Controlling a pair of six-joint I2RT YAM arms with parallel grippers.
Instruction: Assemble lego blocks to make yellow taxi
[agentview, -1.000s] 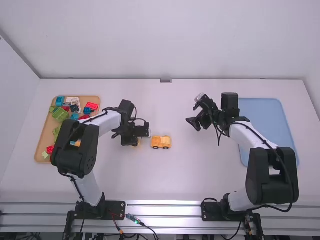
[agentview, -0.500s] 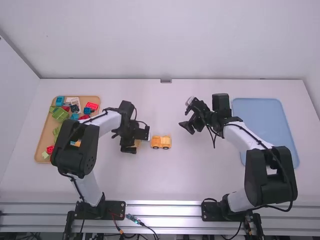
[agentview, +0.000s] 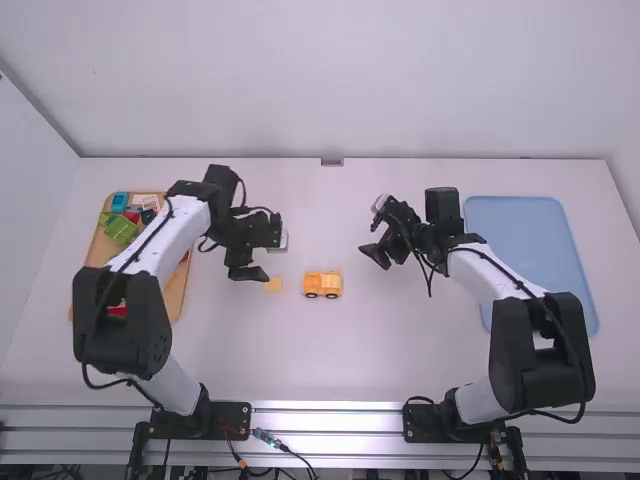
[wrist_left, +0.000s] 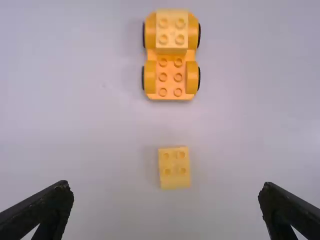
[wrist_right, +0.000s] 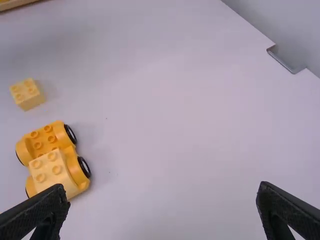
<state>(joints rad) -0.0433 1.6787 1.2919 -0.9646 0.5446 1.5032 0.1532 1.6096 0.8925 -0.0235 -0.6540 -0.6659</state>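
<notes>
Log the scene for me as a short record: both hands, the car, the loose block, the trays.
left hand: open, empty, above the loose block
right hand: open, empty, beyond the car
car base: on its wheels, one end's studs bare
top block: on the base's other end
loose block: on the table, studs up, apart from the car
tan tray: holds coloured blocks
blue tray: far right

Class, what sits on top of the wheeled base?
A pale yellow block sits on one end of the wheeled base, its four studs up. Bare studs show at the other end; the surface under the block is covered.
</notes>
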